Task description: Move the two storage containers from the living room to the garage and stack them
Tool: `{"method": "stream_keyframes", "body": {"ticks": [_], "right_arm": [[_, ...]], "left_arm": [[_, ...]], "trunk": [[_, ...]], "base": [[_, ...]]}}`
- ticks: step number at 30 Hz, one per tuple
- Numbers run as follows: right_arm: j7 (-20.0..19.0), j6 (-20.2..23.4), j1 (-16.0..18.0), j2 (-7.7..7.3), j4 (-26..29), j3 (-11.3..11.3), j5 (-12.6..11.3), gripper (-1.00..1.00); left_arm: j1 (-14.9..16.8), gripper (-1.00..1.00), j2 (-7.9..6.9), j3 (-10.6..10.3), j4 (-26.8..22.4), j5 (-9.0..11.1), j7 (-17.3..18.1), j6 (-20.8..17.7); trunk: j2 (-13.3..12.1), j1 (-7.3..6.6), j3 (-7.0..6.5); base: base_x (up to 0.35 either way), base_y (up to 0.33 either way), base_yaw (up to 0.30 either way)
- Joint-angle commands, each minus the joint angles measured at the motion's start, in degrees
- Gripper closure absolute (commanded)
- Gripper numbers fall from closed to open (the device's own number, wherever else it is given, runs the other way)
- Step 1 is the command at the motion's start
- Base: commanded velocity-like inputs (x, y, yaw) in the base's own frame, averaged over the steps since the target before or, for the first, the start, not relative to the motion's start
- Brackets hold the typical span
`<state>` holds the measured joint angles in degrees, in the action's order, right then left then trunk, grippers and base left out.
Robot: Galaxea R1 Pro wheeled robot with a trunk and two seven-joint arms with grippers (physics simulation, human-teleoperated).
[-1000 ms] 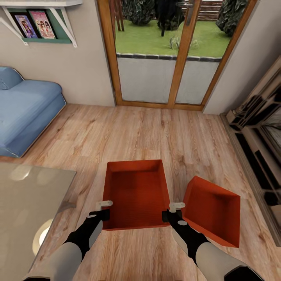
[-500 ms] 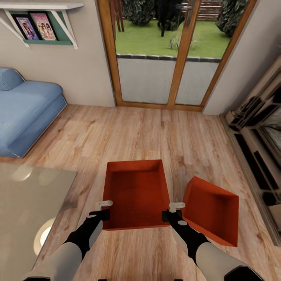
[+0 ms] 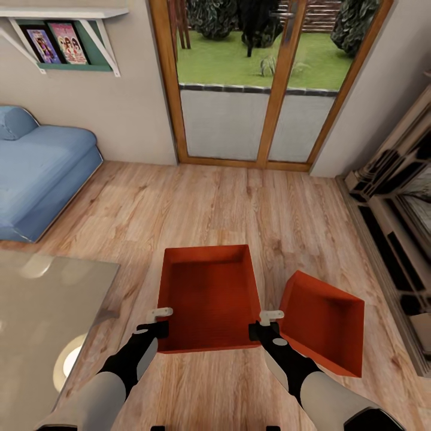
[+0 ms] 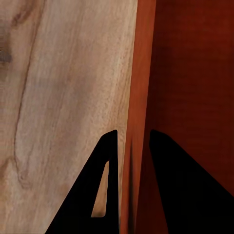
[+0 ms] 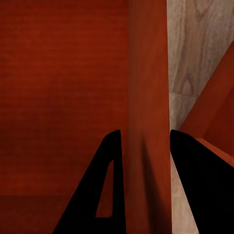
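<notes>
1. The living room is spreading out ahead: glass doors (image 3: 251, 90) are standing well beyond the held bin, a blue sofa (image 3: 36, 173) is lying far off to that bin's left, and a glass-topped desk (image 3: 42, 323) is sitting just to its left.
2. Since a second ago the whole view has been drifting slightly: the sofa and wall shelf (image 3: 57, 39) are shifting a little in the picture, so the camera is moving while the held bin is keeping its place between the arms. To my eye the robot is starting to carry it off, though the garage is nowhere near yet.
3. The held bin (image 3: 206, 296) is hanging level and open side up over the wood floor (image 3: 239, 203), between the two hands.
4. The second bin (image 3: 326, 323) is resting tilted on the floor just to the right of the held bin, close by its right wall, and has slid slightly in the picture relative to it. It is waiting for a later trip, I judge.
5. The left hand (image 3: 160, 320) is clamping the held bin's left wall near its near corner; in the left wrist view its fingers (image 4: 109, 185) are straddling that wall, one outside and one inside.
6. The right hand (image 3: 267, 322) is likewise clamping the right wall, its fingers (image 5: 109, 185) pinching it from both sides in the right wrist view.
</notes>
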<state>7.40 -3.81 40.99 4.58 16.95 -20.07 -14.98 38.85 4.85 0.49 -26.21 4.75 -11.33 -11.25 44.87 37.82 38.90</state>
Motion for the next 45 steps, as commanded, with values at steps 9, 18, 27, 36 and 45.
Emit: {"method": "stream_keyframes", "body": {"ticks": [9, 18, 27, 36, 45], "right_arm": [[0.5, -0.3, 0.1, -0.1, 0.0, -0.3, -0.1, 1.0], [0.5, -0.3, 0.1, -0.1, 0.0, -0.3, -0.1, 1.0], [0.5, -0.3, 0.1, -0.1, 0.0, -0.3, -0.1, 1.0], [0.5, -0.2, 0.1, -0.1, 0.0, -0.3, -0.1, 1.0], [0.5, -0.3, 0.1, -0.12, 0.0, -0.3, -0.1, 1.0]], "left_arm": [[0.0, 1.0, -0.17, 0.2, -0.3, -0.2, -0.5, -0.4], [0.0, 1.0, -0.17, 0.2, -0.3, -0.2, -0.5, -0.4], [0.0, 1.0, -0.19, 0.2, -0.3, -0.2, -0.5, -0.4], [0.0, 1.0, -0.17, 0.2, -0.3, -0.2, -0.5, -0.4], [0.0, 1.0, -0.17, 0.1, -0.3, -0.2, -0.6, -0.4]], "trunk": [[-3.6, -1.97, -1.58], [-7.2, -3.95, -3.2], [-10.8, -5.93, -4.81], [-14.4, -7.9, -6.43], [-18.0, -9.88, -8.05]], "base": [[0.0, 0.0, 0.0], [0.0, 0.0, 0.0], [0.0, 0.0, 0.0], [0.0, 0.0, 0.0], [0.0, 0.0, 0.0]]}}
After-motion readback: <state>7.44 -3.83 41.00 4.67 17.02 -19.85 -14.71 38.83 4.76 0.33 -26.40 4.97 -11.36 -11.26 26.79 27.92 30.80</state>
